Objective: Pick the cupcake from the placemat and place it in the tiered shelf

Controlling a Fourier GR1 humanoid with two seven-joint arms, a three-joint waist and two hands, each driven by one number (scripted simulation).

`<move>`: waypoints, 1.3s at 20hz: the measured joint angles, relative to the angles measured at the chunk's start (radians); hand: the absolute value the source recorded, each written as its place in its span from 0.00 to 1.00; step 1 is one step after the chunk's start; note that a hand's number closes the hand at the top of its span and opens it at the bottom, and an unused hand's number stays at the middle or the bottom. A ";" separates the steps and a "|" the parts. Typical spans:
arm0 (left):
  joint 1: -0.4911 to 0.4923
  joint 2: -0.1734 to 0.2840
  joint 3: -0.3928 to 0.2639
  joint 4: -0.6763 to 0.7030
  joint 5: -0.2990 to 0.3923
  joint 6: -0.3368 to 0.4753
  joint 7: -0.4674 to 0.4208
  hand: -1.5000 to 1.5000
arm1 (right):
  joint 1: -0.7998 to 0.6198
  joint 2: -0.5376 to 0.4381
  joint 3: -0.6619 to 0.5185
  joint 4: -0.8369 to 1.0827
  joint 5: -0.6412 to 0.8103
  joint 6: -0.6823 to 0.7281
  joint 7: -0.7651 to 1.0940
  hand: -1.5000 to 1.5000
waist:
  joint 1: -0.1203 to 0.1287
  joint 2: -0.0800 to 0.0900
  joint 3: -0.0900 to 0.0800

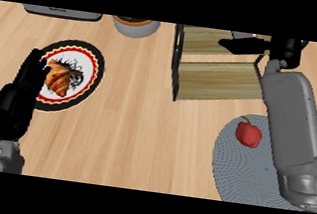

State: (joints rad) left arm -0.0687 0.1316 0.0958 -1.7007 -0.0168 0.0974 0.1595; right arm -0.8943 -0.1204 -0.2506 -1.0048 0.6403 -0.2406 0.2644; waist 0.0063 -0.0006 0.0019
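Our right hand (284, 49) is stretched far forward at the upper right of the head view, black against the top level of the tiered shelf (217, 81). We cannot tell how its fingers stand: the hand shows only as a dark shape over the upper board, with a dark patch just left of it that may be shadow or a finger. We cannot make out the cupcake anywhere; if the hand has hold of it, it is hidden from us. So we cannot describe how the cupcake looks.

The grey right forearm (296, 132) runs down from that hand along the shelf's right side and across the right part of the placemat (238, 175), a grey, finely textured oval on the counter (149, 143). On the mat, just left of the forearm, lies a red pepper (248, 134) with a short dark stem.

The shelf has dark uprights and two pale wooden boards, one above the other in the view.

Our left hand (21, 96) rests at the left edge, fingers straight and pointing up, holding nothing. It overlaps the left rim of a plate (85, 64) with a red and black border, which carries a brown croissant (59, 80).

Along the top edge stand a grey pot (135, 27) and a flat grey object (62, 12).
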 measured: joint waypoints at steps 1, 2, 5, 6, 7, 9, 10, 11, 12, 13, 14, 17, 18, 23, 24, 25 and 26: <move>0.008 -0.009 -0.012 -0.017 -0.011 0.009 0.010 0.50 | -0.002 0.005 -0.005 -0.014 -0.014 -0.005 0.001 0.00 | -0.001 0.000 0.001; 0.004 -0.010 -0.012 -0.007 -0.016 0.012 0.004 0.50 | -0.009 0.005 -0.017 -0.017 -0.033 -0.011 -0.010 0.00 | -0.001 0.001 0.000; -0.010 -0.008 -0.003 0.014 -0.015 0.013 0.002 0.50 | -0.008 -0.004 -0.036 -0.091 -0.076 -0.009 0.013 0.00 | -0.006 -0.001 -0.001; -0.019 -0.004 0.005 0.028 -0.009 0.009 0.000 0.50 | -0.004 -0.016 -0.043 -0.117 -0.085 -0.003 0.031 0.00 | -0.008 -0.001 -0.001; -0.013 -0.004 0.005 0.014 -0.012 0.013 0.008 0.50 | 0.001 -0.023 -0.044 -0.155 -0.088 -0.001 0.060 0.00 | -0.009 -0.002 -0.001; -0.013 0.001 0.007 0.005 -0.010 0.009 0.013 0.50 | 0.015 -0.048 -0.066 -0.191 -0.105 0.000 0.091 0.00 | -0.010 -0.002 -0.002; -0.007 0.000 0.005 0.000 -0.014 0.011 0.016 0.50 | 0.035 -0.062 -0.077 -0.224 -0.116 0.009 0.108 0.00 | -0.012 -0.003 -0.002; 0.001 0.000 0.009 -0.004 -0.009 0.008 0.016 0.50 | 0.053 -0.081 -0.091 -0.254 -0.127 0.021 0.131 0.00 | -0.014 -0.004 -0.002; 0.008 0.001 0.009 -0.016 -0.011 0.009 0.021 0.50 | 0.078 -0.101 -0.111 -0.277 -0.145 0.033 0.139 0.00 | -0.015 -0.005 -0.002; 0.007 0.000 0.009 -0.012 -0.012 0.010 0.017 0.50 | 0.089 -0.122 -0.128 -0.299 -0.160 0.049 0.164 0.00 | -0.016 -0.004 -0.002; -0.003 0.001 0.009 -0.009 -0.013 0.011 0.024 0.50 | 0.099 -0.152 -0.151 -0.315 -0.182 0.071 0.180 0.00 | -0.018 -0.004 -0.002; -0.006 -0.005 0.004 -0.016 -0.023 0.021 0.028 0.50 | 0.167 -0.216 -0.201 -0.408 -0.240 0.134 0.230 0.00 | -0.021 -0.005 -0.002; -0.009 -0.007 0.006 -0.002 -0.022 0.020 0.018 0.50 | 0.193 -0.231 -0.215 -0.442 -0.261 0.154 0.245 0.00 | -0.022 -0.005 -0.002; -0.001 0.000 0.010 -0.025 -0.012 0.008 0.042 0.50 | 0.340 -0.314 -0.319 -0.541 -0.409 0.280 0.232 0.00 | -0.019 -0.004 -0.002; -0.001 0.002 0.015 -0.017 -0.009 0.005 0.033 0.50 | 0.362 -0.333 -0.344 -0.553 -0.445 0.308 0.234 0.00 | -0.019 -0.003 -0.002; -0.003 -0.007 0.006 -0.016 -0.017 0.012 0.034 0.50 | 0.386 -0.349 -0.368 -0.560 -0.479 0.334 0.226 0.00 | -0.019 -0.003 -0.002; -0.001 -0.004 0.008 -0.022 -0.015 0.009 0.036 0.50 | 0.402 -0.369 -0.392 -0.539 -0.506 0.354 0.200 0.00 | -0.017 -0.002 -0.002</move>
State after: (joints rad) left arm -0.0701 0.1278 0.1041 -1.7224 -0.0315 0.1061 0.1955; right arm -0.4925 -0.4896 -0.6424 -1.5440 0.1344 0.1139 0.4645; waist -0.0104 -0.0031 0.0000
